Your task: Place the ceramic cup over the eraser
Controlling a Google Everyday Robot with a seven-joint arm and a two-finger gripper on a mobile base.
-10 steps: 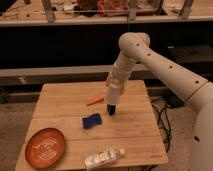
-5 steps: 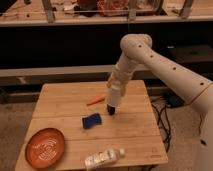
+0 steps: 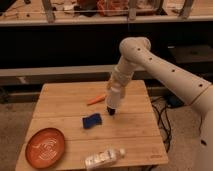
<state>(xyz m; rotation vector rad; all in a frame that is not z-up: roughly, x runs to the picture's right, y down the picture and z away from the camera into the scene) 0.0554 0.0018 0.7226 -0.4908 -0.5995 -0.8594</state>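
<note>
End effector (image 3: 111, 108) clenched well above the worktop (image 3: 60, 100) (ceramic cup and eraser indistinct beneath it) — descend vertically, centred — release last.

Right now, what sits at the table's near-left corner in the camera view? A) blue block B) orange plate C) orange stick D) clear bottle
B: the orange plate sits at that corner of the table; the clear bottle lies along the near edge, and the gripper points down just right of the blue block.
</note>
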